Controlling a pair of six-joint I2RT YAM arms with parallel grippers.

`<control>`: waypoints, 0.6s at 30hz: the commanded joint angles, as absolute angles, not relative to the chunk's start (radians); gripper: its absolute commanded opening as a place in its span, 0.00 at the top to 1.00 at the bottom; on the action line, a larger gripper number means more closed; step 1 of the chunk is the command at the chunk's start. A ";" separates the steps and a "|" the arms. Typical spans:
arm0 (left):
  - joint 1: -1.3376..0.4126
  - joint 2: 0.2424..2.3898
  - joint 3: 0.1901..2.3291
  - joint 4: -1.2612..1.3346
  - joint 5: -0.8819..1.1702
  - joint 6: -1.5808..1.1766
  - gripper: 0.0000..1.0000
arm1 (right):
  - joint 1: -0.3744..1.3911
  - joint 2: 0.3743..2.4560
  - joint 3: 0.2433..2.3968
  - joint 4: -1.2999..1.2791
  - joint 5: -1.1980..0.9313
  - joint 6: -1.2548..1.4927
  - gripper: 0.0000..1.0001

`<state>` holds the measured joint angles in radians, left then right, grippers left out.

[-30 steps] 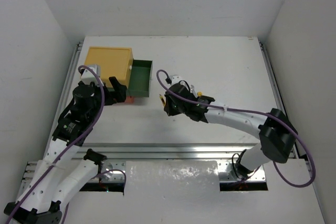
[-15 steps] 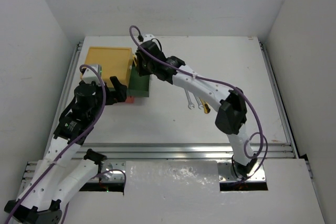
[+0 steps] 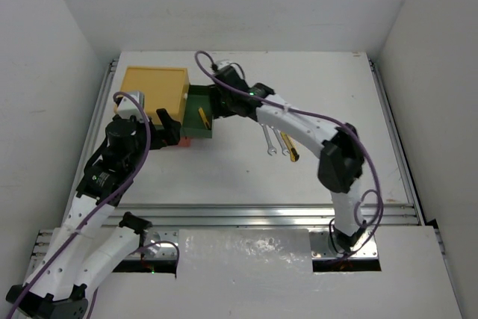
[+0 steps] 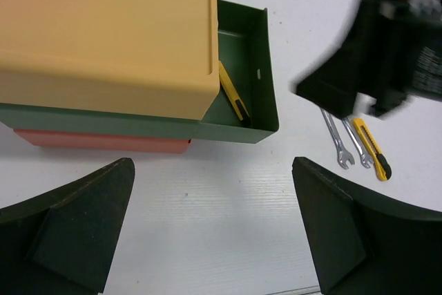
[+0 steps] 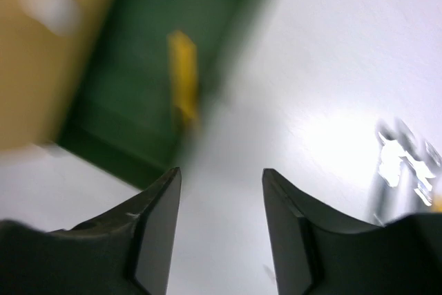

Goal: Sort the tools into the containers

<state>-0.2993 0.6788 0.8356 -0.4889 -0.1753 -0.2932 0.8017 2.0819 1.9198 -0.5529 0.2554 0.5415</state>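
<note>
The stacked boxes stand at the far left: yellow top, dark green middle drawer pulled out to the right, red-orange bottom. A yellow-and-black utility knife lies inside the green drawer, also in the left wrist view and blurred in the right wrist view. My right gripper is open and empty, just right of the drawer. Two silver wrenches and a yellow-and-black tool lie mid-table. My left gripper is open and empty in front of the boxes.
The green drawer's right wall stands between the knife and the bare table. The right arm's black wrist hangs above the wrenches in the left wrist view. The table's metal rail runs along the near edge.
My right gripper carried a yellow tool from mid-table to the green drawer, let it go there and drew back slightly right. The left arm has not moved.
</note>
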 commanded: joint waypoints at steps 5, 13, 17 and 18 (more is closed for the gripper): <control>-0.288 0.669 0.836 -0.431 -0.155 -0.288 0.04 | 0.450 1.634 1.308 -0.551 0.203 0.381 0.59; -0.287 0.678 0.836 -0.433 -0.140 -0.287 0.04 | 0.282 1.690 1.138 -0.534 0.117 0.287 0.64; -0.287 0.684 0.836 -0.433 -0.135 -0.287 0.04 | 0.282 1.762 1.147 -0.503 0.066 0.290 0.63; -0.287 0.684 0.838 -0.431 -0.133 -0.285 0.04 | 0.281 1.770 1.144 -0.497 0.063 0.294 0.63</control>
<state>-0.2993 0.6857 0.8356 -0.4889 -0.1501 -0.2932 0.2798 1.7676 1.1206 -0.5518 0.1143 0.3141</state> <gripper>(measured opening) 0.960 0.364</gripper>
